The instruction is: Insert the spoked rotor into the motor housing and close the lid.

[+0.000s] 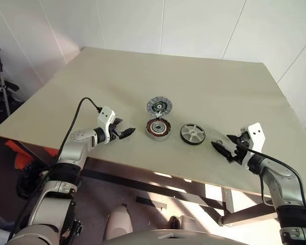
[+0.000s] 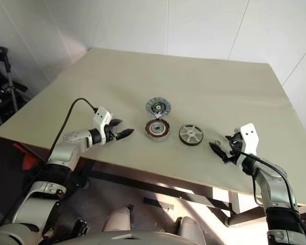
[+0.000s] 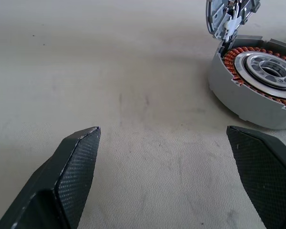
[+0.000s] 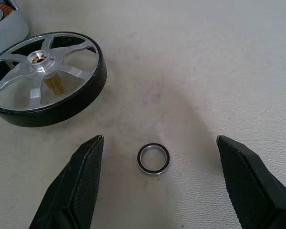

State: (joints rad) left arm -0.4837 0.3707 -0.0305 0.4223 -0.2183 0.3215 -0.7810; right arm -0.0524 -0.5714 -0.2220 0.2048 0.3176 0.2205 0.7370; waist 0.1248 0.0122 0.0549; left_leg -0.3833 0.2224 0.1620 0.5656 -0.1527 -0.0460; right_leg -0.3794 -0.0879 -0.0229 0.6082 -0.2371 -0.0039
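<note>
Meanwhile small ring [image 4: 153, 158] between rotor [image 4: 45, 78] and wide right claw [image 4: 159, 179]; left claw [image 3: 162, 171] wide.

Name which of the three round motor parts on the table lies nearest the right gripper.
The spoked rotor: black rim, silver spokes, rightmost of the three and closest to the right gripper. The housing with copper windings and the lid lie farther left.
</note>
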